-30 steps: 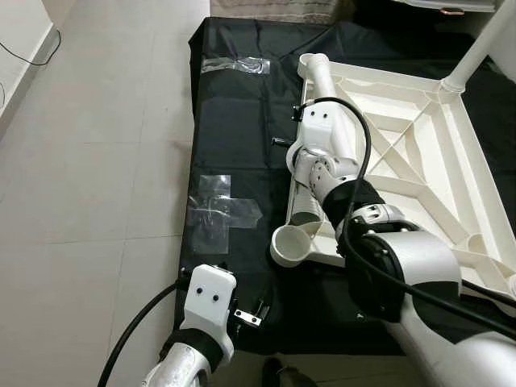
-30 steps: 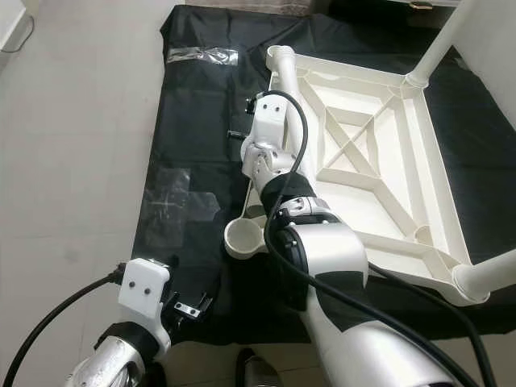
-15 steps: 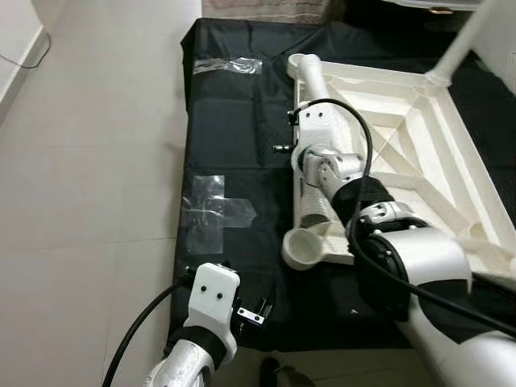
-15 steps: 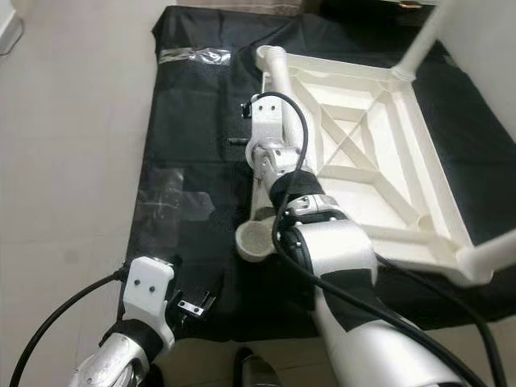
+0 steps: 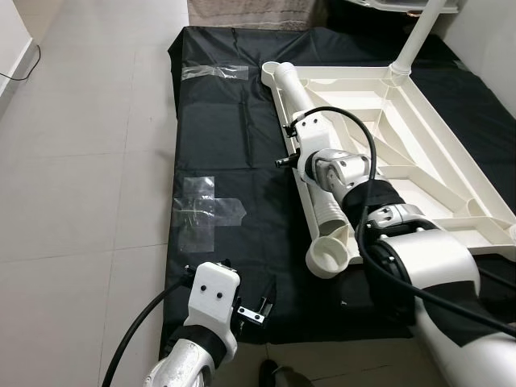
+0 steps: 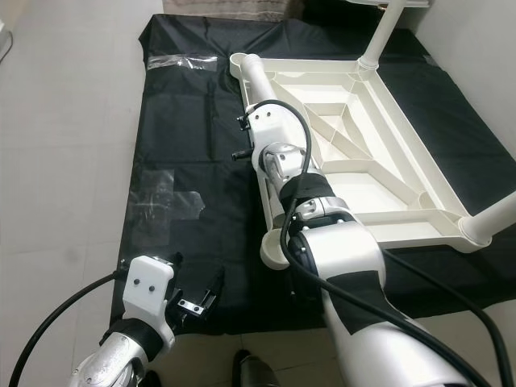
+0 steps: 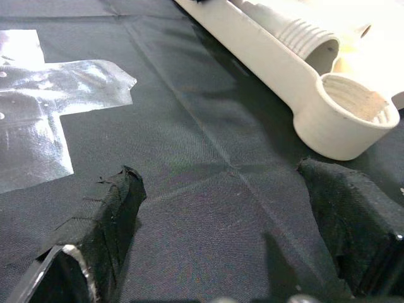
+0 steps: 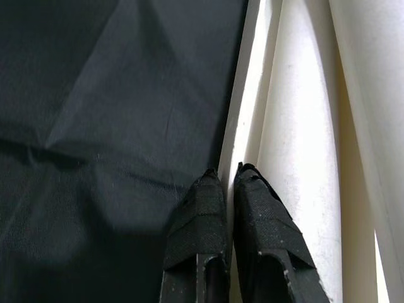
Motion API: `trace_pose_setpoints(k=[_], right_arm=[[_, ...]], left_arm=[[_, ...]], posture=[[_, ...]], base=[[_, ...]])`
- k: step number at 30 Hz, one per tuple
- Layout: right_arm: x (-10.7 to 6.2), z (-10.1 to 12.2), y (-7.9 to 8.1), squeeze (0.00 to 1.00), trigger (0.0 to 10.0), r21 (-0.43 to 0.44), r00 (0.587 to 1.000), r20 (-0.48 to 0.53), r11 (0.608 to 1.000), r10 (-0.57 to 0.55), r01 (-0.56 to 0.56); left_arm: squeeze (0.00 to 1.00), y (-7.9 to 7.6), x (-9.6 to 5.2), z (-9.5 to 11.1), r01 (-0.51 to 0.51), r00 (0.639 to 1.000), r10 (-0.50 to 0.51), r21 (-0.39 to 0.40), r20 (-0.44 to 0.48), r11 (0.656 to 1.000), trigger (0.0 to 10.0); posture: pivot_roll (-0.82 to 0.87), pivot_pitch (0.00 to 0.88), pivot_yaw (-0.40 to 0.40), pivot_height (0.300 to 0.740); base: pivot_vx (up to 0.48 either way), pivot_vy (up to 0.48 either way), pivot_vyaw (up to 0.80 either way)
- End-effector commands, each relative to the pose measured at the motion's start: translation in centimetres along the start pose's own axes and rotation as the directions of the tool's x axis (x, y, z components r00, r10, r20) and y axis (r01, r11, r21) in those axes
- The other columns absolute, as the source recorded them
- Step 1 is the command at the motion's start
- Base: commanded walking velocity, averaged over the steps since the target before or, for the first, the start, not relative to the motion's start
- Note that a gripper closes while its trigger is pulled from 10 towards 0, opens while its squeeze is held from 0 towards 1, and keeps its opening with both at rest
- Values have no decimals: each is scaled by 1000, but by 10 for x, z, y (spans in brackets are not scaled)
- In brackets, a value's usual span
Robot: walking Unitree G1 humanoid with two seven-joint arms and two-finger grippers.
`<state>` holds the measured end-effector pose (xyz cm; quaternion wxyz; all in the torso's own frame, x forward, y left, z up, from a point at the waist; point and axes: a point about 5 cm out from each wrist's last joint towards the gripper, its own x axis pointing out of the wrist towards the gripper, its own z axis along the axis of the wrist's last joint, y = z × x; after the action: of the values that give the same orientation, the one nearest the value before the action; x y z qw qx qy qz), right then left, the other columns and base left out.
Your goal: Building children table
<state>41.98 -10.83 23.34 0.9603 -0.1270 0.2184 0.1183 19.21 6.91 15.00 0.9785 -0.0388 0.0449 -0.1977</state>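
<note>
While right tool (image 8: 228, 183) pinches table rim (image 8: 249, 95), fingertips hidden under wrist, left tool (image 7: 221, 208) wide.

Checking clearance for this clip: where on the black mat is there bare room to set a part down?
Bare black mat lies between the taped patches and the upturned table top. The near edge is crowded: left gripper open there, right gripper pinching the table's rim.

an upturned white table top (image 5: 419, 153) lies on a black sheet (image 5: 234, 161), two legs (image 5: 415, 40) upright. the right arm (image 5: 347, 173) reaches to its left rim; the left gripper (image 5: 256, 310) hovers over the sheet's edge.
</note>
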Motion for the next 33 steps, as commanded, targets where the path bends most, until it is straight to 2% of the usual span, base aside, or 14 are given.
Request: trace_pose_setpoints(k=[1, 7, 10, 13, 14, 15, 19, 22, 23, 26, 27, 28, 32, 33], right_arm=[[10, -51, 18, 0, 0, -11, 970, -221, 994, 103, -108], [6, -61, 8, 0, 0, -42, 937, -298, 978, 183, -204], [3, -69, 2, 0, 0, -61, 912, -347, 965, 220, -256], [-2, -83, -12, 0, 0, -70, 866, -416, 940, 276, -333], [-2, -83, -12, 0, 0, -70, 866, -416, 940, 276, -333], [-5, -92, -19, 0, 0, -83, 835, -454, 918, 312, -389], [-8, -100, -25, 0, 0, -99, 800, -486, 888, 351, -450], [-15, -114, -34, 0, 0, -149, 738, -544, 820, 399, -553], [-15, -114, -34, 0, 0, -149, 738, -544, 820, 399, -553], [-23, -122, -40, 0, 0, -177, 683, -588, 755, 433, -631], [-23, -122, -40, 0, 0, -177, 683, -588, 755, 433, -631], [-27, -125, -42, 0, 0, -182, 657, -606, 725, 449, -664], [-30, -128, -43, 0, 0, -195, 631, -623, 690, 462, -697], [-29, -128, -43, 0, 10000, -194, 633, -620, 691, 463, -696]], left_arm=[[0, -9, 0, -7, 26, 999, -27, -41, -28, 999, 10000], [0, -8, 0, -8, 25, 999, -26, -39, -27, 999, 10000], [0, -8, 0, -8, 25, 999, -26, -38, -27, 999, 10000], [0, -7, 0, -7, 27, 999, -28, -35, -27, 999, 10000], [0, -7, 0, -7, 27, 999, -28, -35, -27, 999, 10000], [0, -6, 0, -7, 27, 999, -28, -34, -27, 999, 10000], [0, -6, 0, -7, 26, 999, -27, -33, -28, 999, 10000], [0, -5, 0, -7, 27, 999, -28, -31, -31, 999, 10000], [0, -5, 0, -7, 27, 999, -28, -31, -31, 999, 10000], [0, -5, -1, -7, 28, 999, -28, -29, -32, 999, 10000], [0, -5, -1, -7, 28, 999, -28, -29, -32, 999, 10000], [0, -5, -1, -8, 27, 999, -28, -28, -33, 999, 10000], [0, -4, -1, -8, 27, 999, -28, -27, -35, 999, 10000], [0, -4, -1, -8, 27, 999, -28, -26, -36, 999, 10000]], posture=[[16, 245, -118, 740], [18, 238, -115, 740], [16, 239, -114, 740], [16, 242, -109, 740], [16, 242, -109, 740], [17, 244, -106, 740], [18, 243, -104, 740], [20, 248, -98, 740], [20, 248, -98, 740], [22, 251, -97, 740], [22, 251, -97, 740], [23, 253, -93, 740], [22, 252, -94, 740], [25, 254, -93, 740]], base=[[0, 0, 0], [0, 0, 0], [0, 0, 0], [0, 0, 0], [0, 0, 0], [0, 0, 0], [0, 0, 0], [0, 0, 0], [0, 0, 0], [0, 0, 0], [0, 0, 0], [0, 0, 0], [0, 0, 0], [0, 0, 0]])
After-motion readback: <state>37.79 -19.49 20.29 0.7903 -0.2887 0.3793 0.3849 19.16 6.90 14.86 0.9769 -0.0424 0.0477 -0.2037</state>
